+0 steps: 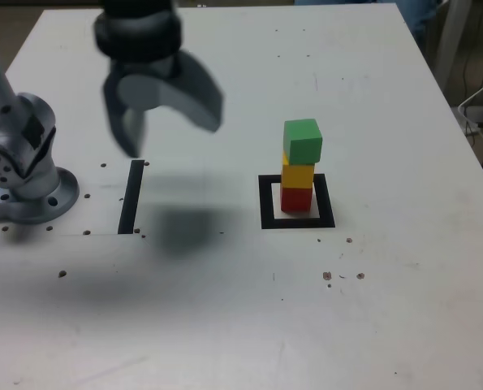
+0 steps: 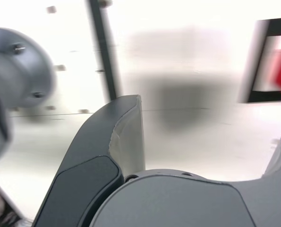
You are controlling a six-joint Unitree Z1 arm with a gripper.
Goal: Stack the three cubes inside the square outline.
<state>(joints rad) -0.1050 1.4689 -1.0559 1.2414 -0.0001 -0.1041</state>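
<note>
Fingers point(image 1: 170, 122) spread wide, empty, motion-blurred; red cube point(image 1: 296, 198) partly cut off in wrist view.

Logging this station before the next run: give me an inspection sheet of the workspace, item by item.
Surface: white table with small dark specks and holes; a straight black strip near the arm's base.
Job's things: red cube at the bottom, yellow cube on it, green cube on top and turned slightly askew; the stack stands inside the square outline.
Clutter: nothing seen.
Grippers: gripper open, empty, raised above the table, on the exterior view's left of the stack, blurred.
Cables: white cables past the table's edge, on the exterior view's right.
Surroundings: floor and a metal leg beyond the far corner.
</note>
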